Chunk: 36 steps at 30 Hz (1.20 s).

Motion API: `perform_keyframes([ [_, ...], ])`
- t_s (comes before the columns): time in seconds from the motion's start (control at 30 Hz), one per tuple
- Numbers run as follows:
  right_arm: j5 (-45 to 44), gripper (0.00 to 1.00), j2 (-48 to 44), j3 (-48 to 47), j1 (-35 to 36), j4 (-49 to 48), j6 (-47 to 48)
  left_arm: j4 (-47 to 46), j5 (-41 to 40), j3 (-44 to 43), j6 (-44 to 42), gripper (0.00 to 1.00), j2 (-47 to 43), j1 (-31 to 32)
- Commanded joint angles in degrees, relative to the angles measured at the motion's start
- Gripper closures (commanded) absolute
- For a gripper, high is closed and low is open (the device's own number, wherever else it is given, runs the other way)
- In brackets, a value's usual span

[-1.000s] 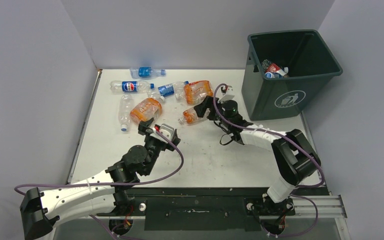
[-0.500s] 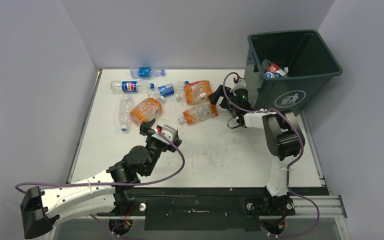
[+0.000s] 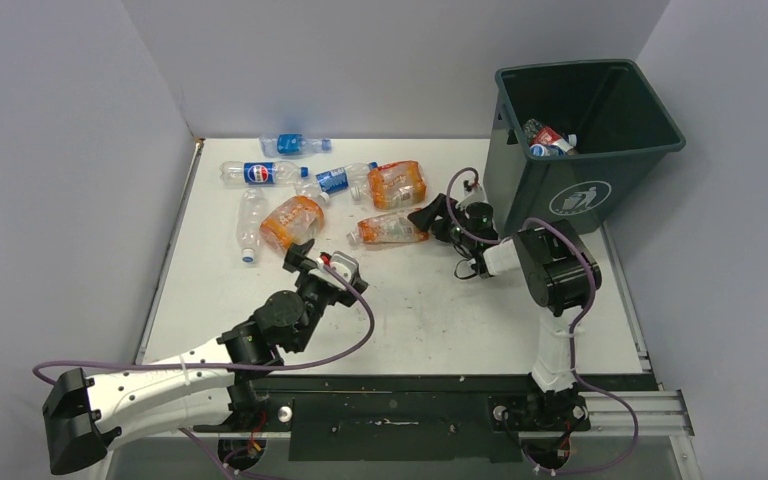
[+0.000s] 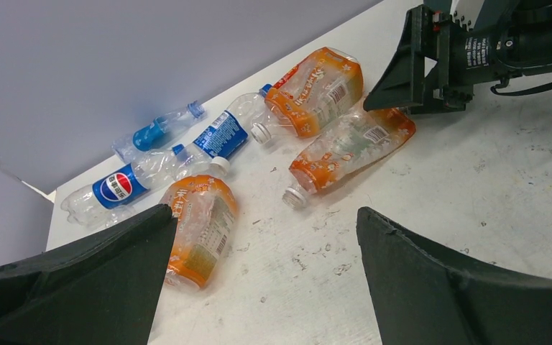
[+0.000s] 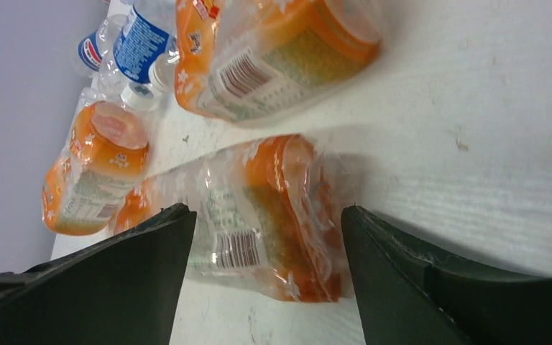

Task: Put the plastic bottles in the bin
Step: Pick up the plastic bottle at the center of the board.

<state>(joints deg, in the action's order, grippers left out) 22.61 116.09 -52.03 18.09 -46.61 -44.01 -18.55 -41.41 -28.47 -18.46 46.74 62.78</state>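
On the counter (image 3: 410,320), just left of the bin (image 3: 545,195), the right gripper (image 3: 428,215) sits low with one finger on either side of the base end of a crushed orange bottle (image 3: 388,229). The fingers stand apart with the bottle between them. Whether they already press its sides I cannot tell.

The bottle lies on its side with its base toward the gripper. Its neck and pale cap point away, toward the left arm's side. It is flattened and creased, made of clear plastic and wrapped in an orange label with white print and a barcode.

The left gripper (image 3: 318,258) hovers nearer the arm bases, released, its fingers wide with nothing between them, apart from that bottle.

Farther back lie a second orange bottle (image 3: 397,184), a third orange bottle (image 3: 291,220), a clear Pepsi bottle (image 3: 258,173), a blue-labelled clear bottle (image 3: 340,179) and a small blue bottle (image 3: 295,144) by the rear wall. A few discarded bottles (image 3: 548,140) lie inside the bin.
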Motion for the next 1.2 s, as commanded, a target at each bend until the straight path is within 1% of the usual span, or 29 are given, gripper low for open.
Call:
perform_keyframes([
  [0.0,-1.4,0.28,-3.1,5.2,1.0,-8.9,-4.8,-0.7,0.8,-3.2,-0.1,0.04,0.4,0.3],
  [0.07,-4.5,0.35,-5.0,9.2,2.1,-9.6,-7.3,-0.7,0.9,-3.2,-0.1,0.04,0.5,0.3],
  [0.1,-5.4,0.35,-5.9,11.3,2.9,-10.7,-8.2,-0.6,1.0,-3.2,0.0,0.04,0.5,0.3],
  [0.13,-6.4,0.32,-7.2,13.3,4.0,-11.6,-8.7,-0.7,1.1,-3.3,0.1,0.04,0.6,0.3],
  [0.17,-7.5,0.26,-8.6,14.9,5.4,-11.3,-8.5,-0.6,1.1,-3.3,0.1,0.04,0.8,0.3],
  [0.27,-12.4,0.11,-13.6,18.8,9.5,-7.6,-5.6,-0.4,1.3,-3.4,0.2,0.04,1.1,0.4],
  [0.37,-16.3,0.02,-18.8,20.7,10.7,-4.0,-0.8,-0.2,1.4,-3.6,0.3,0.04,1.2,0.4],
  [0.47,-20.2,0.00,-22.4,17.8,10.8,4.0,7.3,-0.1,1.6,-3.7,0.3,0.04,1.0,0.5],
  [0.57,-24.1,0.00,-23.0,13.9,10.4,7.2,13.6,0.0,1.6,-3.7,0.3,0.04,0.7,0.6],
  [0.63,-23.1,0.01,-20.7,10.1,9.5,7.9,16.9,0.0,1.4,-3.7,0.2,0.04,0.7,0.7],
  [0.7,-20.2,0.05,-17.4,4.3,9.1,11.1,21.0,0.1,1.4,-3.7,0.0,0.04,0.7,0.7],
  [0.77,-15.1,0.07,-13.1,0.3,8.1,11.8,23.2,0.2,1.3,-3.6,-0.4,0.04,0.7,0.9],
  [0.87,-6.9,0.07,-8.8,-3.8,6.7,11.5,25.9,0.0,1.0,-3.3,-1.2,0.04,0.5,1.4],
  [1.0,-2.4,0.06,-4.3,-10.8,6.7,19.0,30.4,-0.1,1.1,-3.3,-1.6,0.04,0.6,1.9],
  [1.07,-2.2,0.06,-3.6,-11.5,7.3,21.0,31.5,0.0,1.2,-3.3,-1.7,0.04,0.8,2.0],
  [1.17,-0.1,0.06,-3.8,-9.5,7.7,20.0,30.1,0.0,1.2,-3.4,-1.8,0.04,0.9,2.2],
])
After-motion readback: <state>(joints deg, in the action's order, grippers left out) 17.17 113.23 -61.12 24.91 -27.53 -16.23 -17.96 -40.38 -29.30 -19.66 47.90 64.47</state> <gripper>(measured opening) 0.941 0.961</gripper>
